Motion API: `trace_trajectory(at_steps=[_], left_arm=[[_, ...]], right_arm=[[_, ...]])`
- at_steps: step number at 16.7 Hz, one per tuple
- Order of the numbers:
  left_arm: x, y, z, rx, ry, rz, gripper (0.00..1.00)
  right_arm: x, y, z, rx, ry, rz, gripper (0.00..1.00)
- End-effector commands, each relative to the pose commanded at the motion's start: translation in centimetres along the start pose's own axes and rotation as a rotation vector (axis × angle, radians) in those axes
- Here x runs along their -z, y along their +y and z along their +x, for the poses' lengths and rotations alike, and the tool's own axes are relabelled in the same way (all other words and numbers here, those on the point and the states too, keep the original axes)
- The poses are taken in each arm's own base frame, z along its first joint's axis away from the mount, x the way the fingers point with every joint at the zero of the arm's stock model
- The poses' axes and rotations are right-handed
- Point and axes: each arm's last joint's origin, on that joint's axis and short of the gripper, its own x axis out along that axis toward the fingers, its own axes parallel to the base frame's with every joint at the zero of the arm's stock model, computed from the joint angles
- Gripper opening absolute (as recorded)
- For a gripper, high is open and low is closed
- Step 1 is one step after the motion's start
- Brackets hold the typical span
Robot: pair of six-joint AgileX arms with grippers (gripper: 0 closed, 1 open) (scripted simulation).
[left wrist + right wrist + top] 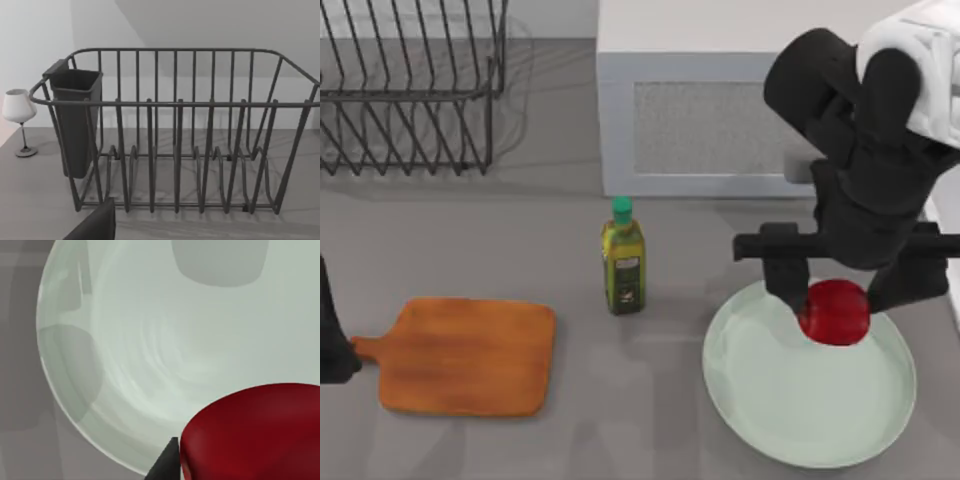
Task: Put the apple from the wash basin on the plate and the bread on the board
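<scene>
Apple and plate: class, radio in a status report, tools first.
Right tool shut on the apple, over the plate. Left tool parked at table's left edge, beside the board. Oil bottle stands clear between board and plate.

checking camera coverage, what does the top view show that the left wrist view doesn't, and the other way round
Top view alone: the right gripper over the plate, its fingers on either side of the apple; the board at the table's left, bare; an oil bottle mid-table; a white cabinet behind; the left arm parked at the left edge.

Left wrist view alone: a dark cutlery holder hung on the rack, and a wine glass beside it.

Both: the wire dish rack and the grey tabletop.
</scene>
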Motion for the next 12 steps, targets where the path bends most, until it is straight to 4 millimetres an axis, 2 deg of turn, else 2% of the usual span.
trace_trajectory(at_steps=[3,12], left_arm=[[0.00,0.00,0.00,0.000,0.000,0.000,1.00],[0.00,0.00,0.00,0.000,0.000,0.000,1.00]], right_arm=[[0.00,0.00,0.00,0.000,0.000,0.000,0.98],[-0.02,-0.04,-0.01,0.000,0.000,0.001,1.00]])
